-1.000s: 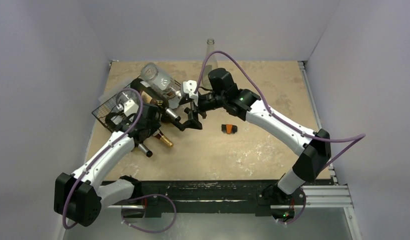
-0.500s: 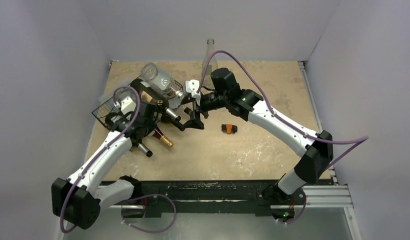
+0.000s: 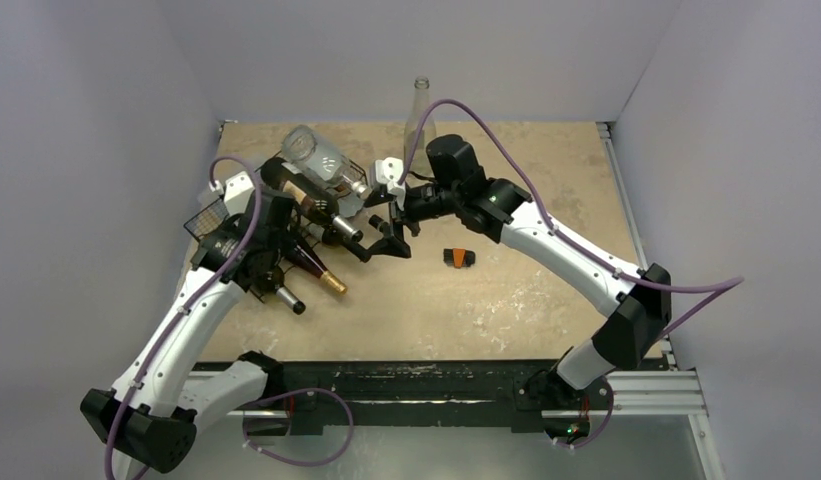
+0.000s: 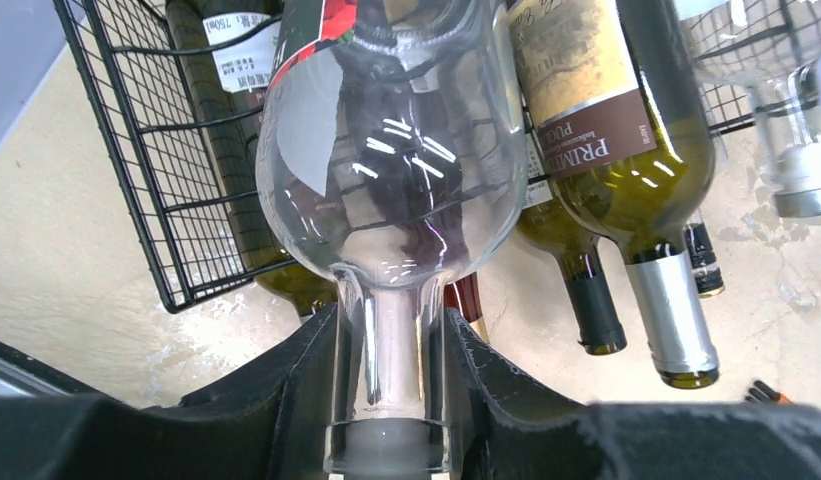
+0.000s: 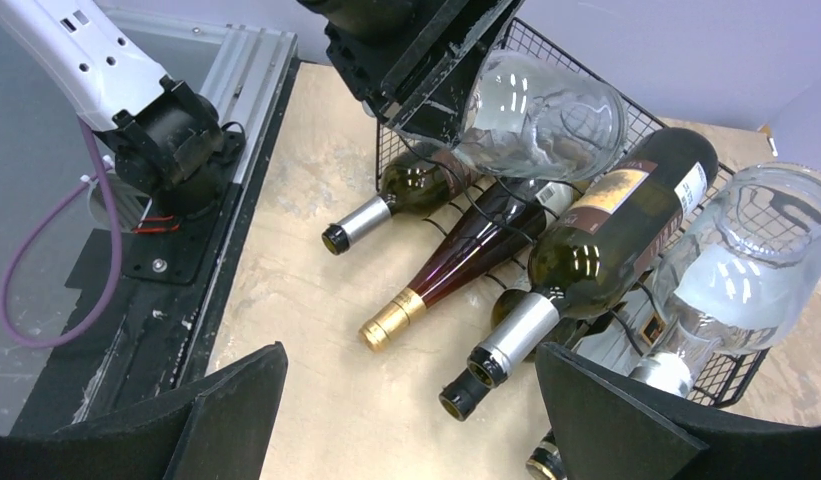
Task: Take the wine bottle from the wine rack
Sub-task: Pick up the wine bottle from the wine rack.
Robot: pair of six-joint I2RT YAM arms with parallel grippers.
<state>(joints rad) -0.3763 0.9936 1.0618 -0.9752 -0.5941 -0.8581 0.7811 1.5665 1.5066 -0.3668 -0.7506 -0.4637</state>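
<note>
A clear glass wine bottle (image 4: pixel 386 170) has its neck (image 4: pixel 391 350) clamped between the black pads of my left gripper (image 4: pixel 391 395), which is shut on it. In the right wrist view that bottle (image 5: pixel 541 115) hangs tilted over the top of the black wire wine rack (image 5: pixel 616 75), held at the upper middle. The rack (image 3: pixel 208 215) stands at the table's left, and my left arm covers much of it from above. My right gripper (image 5: pixel 410 352) is open with nothing held between its fingers, just right of the rack (image 3: pixel 381 238).
Several bottles lie in the rack: a green one with a silver capsule (image 5: pixel 586 250), a red one with gold foil (image 5: pixel 456 270), another clear one (image 3: pixel 314 158). A tall clear bottle (image 3: pixel 420 110) stands by the back wall. A small orange-and-black object (image 3: pixel 458 257) lies mid-table.
My left gripper has closed on the clear bottle's neck, and the left wrist has shifted back and to the left. The right arm has hardly moved.
</note>
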